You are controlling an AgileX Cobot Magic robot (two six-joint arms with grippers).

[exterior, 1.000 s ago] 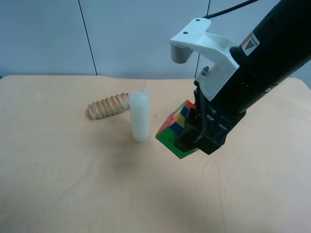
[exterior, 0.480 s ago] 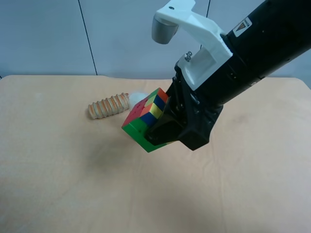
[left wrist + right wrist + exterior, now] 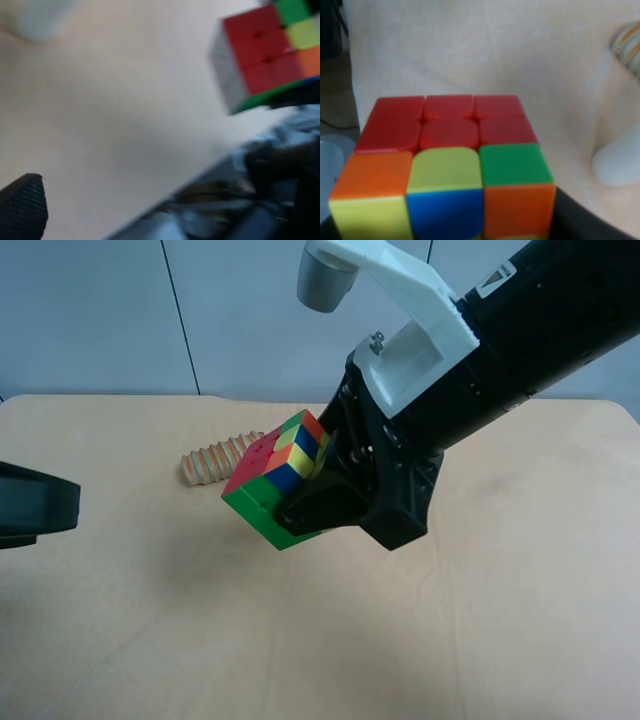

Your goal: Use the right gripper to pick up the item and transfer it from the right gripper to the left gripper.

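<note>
- Now well clear of the table (image 3: 150, 640): item (image 3: 272, 488) clamped in the right gripper (image 3: 318, 502), black jaws closed against its sides. Held tilted on one corner, red face toward frame left in the exterior high view.
- Against a second ago: carried up and leftward, from right of centre to just left of centre. Same tilt, same hold.
- White cylinder, plain beside the cube a second ago, gone from the exterior high view, presumably hidden behind cube and arm. Shows only as a pale blurred shape (image 3: 620, 162) at the right edge of the right wrist view and the upper left of the left wrist view.
- Brown ridged roll (image 3: 213, 461) unmoved, upper left of the cube, apart from it.
- New arrival: left gripper (image 3: 35, 510) poking in at the far left edge of the exterior high view, absent half a second ago. Spread wide, nothing in it. Only one black finger (image 3: 22, 207) visible, lower left of the left wrist view.
- Same view: cube (image 3: 260, 55) upper right, red face on, blurred, well apart from that finger.
- Reading: pick-up done, carry toward hand-over under way, both arms converging left of centre. Gap wide, hand-over not begun.
- Next need, by judgement: line up left fingers on faces the right jaws leave free, and close before the right gripper releases.
</note>
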